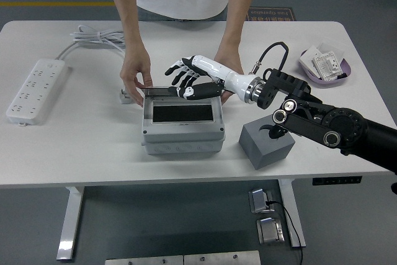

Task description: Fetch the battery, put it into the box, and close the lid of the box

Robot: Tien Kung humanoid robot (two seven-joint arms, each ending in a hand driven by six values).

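Now I see my right hand (189,79), fingers spread, resting on the box (182,122) lid (180,92) (still standing up steeply), a person's hands (135,74) steadying it at twelve o'clock.

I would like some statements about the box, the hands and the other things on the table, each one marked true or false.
1. The right hand rests on the lid of the box. True.
2. The lid is fully shut. False: it is still standing up steeply, and the dark inside of the box shows under it.
3. A person's hands are at the far corners of the box. True.
4. The power strip lies right of the box. False: it lies far left of it.
5. The grey block stands right of the box. True.
6. The robot's left arm reaches for the purple tray. False: that arm is not visible.
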